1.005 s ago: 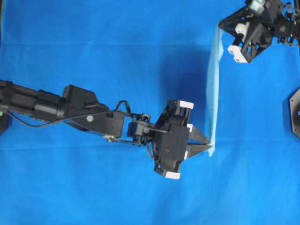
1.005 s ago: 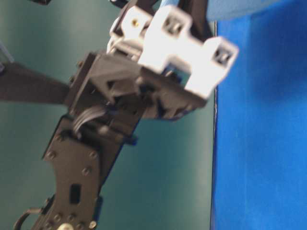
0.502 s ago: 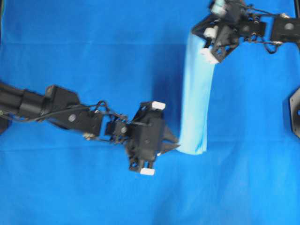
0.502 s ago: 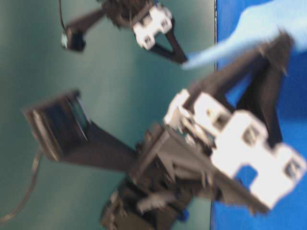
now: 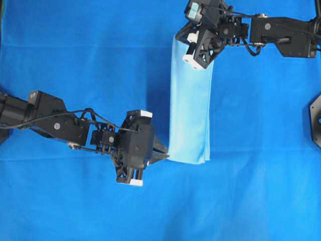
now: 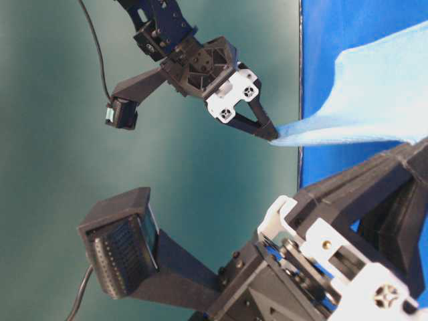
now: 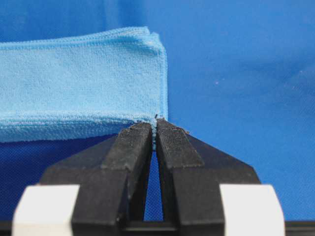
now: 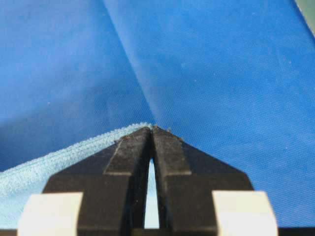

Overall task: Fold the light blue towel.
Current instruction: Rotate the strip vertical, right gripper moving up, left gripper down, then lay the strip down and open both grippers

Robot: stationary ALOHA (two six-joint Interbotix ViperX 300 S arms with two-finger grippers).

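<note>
Royal-blue woven cloth [image 5: 75, 50] covers your tabletop. On it the light blue towel [image 5: 190, 120], fine microfibre with a stitched hem, hangs as a long folded strip. Your left hand [image 5: 163, 156], angled downward, is clamped on its near corner; your right hand [image 5: 186, 47], angled downward, pinches the far corner.

Light blue towel [image 5: 189, 118]: pale microfibre, folded into long narrow strip, stretched lengthwise, both ends pinched.

Overhead, side, 2 wrist cams close-up.
</note>
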